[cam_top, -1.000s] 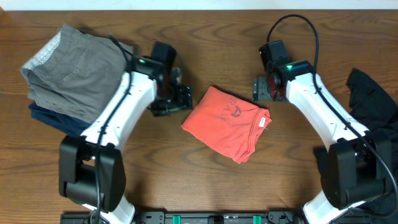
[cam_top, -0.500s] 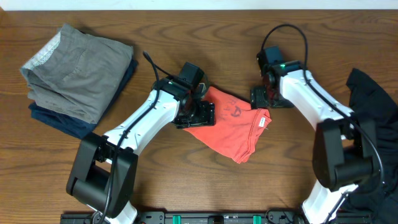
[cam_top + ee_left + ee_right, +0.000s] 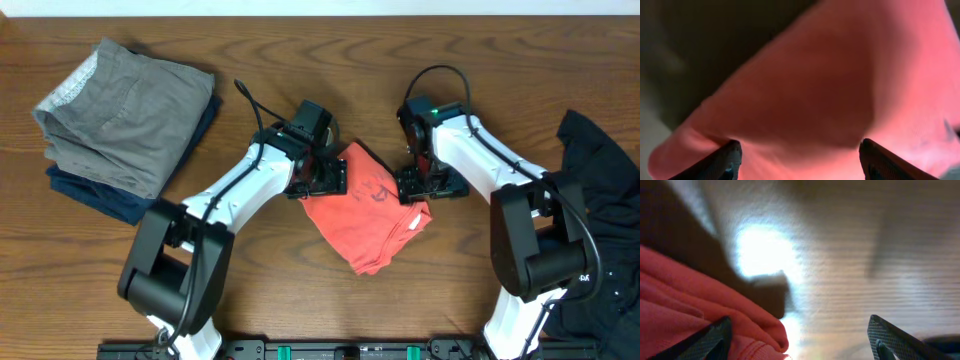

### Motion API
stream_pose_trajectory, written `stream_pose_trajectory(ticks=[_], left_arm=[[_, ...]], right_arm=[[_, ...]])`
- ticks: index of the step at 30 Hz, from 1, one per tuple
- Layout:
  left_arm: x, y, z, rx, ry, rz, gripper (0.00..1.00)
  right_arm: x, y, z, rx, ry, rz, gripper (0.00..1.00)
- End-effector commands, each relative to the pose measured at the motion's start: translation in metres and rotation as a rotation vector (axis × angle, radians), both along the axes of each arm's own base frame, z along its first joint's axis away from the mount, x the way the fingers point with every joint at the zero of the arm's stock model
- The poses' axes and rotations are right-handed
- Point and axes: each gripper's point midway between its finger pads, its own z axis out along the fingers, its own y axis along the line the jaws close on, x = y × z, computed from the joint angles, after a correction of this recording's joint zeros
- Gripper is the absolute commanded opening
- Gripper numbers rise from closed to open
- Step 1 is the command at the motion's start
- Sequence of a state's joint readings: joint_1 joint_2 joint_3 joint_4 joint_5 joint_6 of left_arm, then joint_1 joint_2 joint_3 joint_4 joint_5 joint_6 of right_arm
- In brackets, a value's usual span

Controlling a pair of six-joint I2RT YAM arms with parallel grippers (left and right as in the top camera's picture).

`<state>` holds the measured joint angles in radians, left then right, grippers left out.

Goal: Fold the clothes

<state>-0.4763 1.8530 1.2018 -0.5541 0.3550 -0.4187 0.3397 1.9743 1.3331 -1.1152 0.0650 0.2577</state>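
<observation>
Left fingers and right fingers stand spread wide at the red T-shirt; closing here could pinch only its top layer and drag the fold apart.

Left arm stretches diagonally from its base toward the centre. Right arm arches inward from the opposite side, elbow raised. Left gripper and right gripper point downward, near each other, each with jaws spread wide.
</observation>
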Motion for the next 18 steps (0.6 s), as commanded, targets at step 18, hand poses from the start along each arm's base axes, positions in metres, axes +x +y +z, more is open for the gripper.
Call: stream_pose_trajectory(ticks=[18], left_arm=[[0.027,0.089,0.047,-0.305,0.115,0.18,0.9]], right_arm=[[-0.006,0.013,0.002,-0.065,-0.037,-0.067,0.87]])
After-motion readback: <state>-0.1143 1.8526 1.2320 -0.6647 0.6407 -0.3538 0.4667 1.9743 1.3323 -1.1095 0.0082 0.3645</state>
